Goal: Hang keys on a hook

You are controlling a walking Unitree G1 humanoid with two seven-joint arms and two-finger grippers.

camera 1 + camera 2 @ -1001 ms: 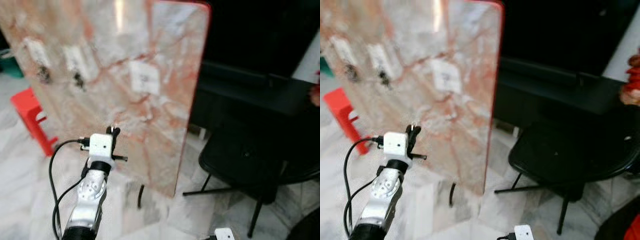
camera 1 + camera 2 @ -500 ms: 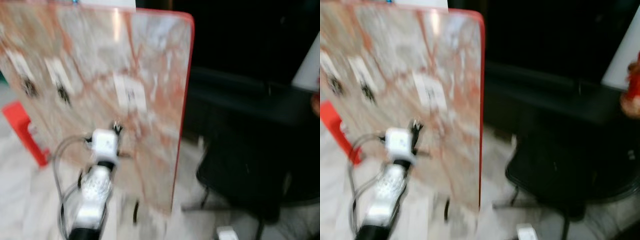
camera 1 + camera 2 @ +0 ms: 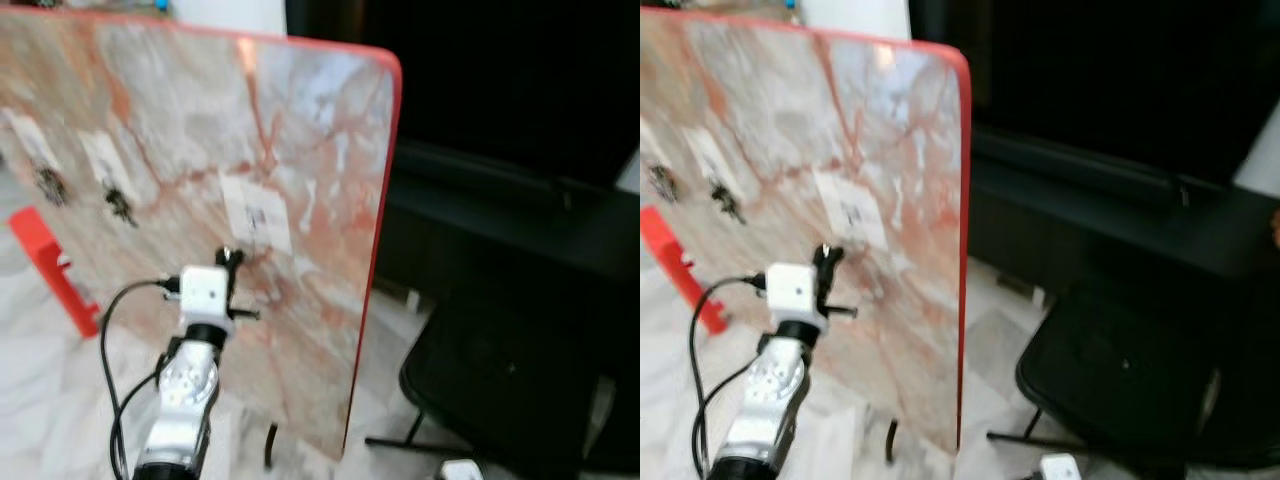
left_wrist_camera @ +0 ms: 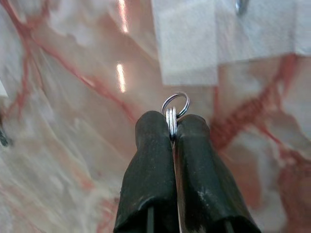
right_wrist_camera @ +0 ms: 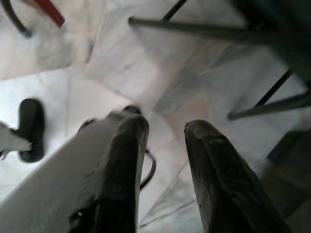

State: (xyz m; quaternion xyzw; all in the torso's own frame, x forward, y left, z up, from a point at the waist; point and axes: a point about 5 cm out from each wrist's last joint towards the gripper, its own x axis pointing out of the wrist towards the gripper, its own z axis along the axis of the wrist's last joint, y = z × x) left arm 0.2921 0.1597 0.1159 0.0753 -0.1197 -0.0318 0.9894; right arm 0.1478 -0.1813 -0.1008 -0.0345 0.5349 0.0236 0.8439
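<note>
A marbled board [image 3: 300, 130] with a red edge stands upright on the floor [image 3: 1000, 400], a black chair [image 3: 1120, 380] beside it. White pads [image 3: 258, 212] with hooks sit on its face. The left tool [image 4: 171, 127] pinches the key ring [image 4: 175, 104] just before the board, near a pad. The right tool [image 5: 163, 131] hangs idle over the floor, fingers parted.

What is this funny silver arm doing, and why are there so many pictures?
It's a robot with cameras. Two pictures come from its head, like eyes; two come from its wrists. The left gripper has its jaws pinched shut on a small silver metal key ring, held up close to a pink-and-white marbled board with a red edge. White square patches are stuck on the board; dark things hang at two further patches. The right gripper hangs low with jaws open, looking at the white marble floor and a black chair.
</note>
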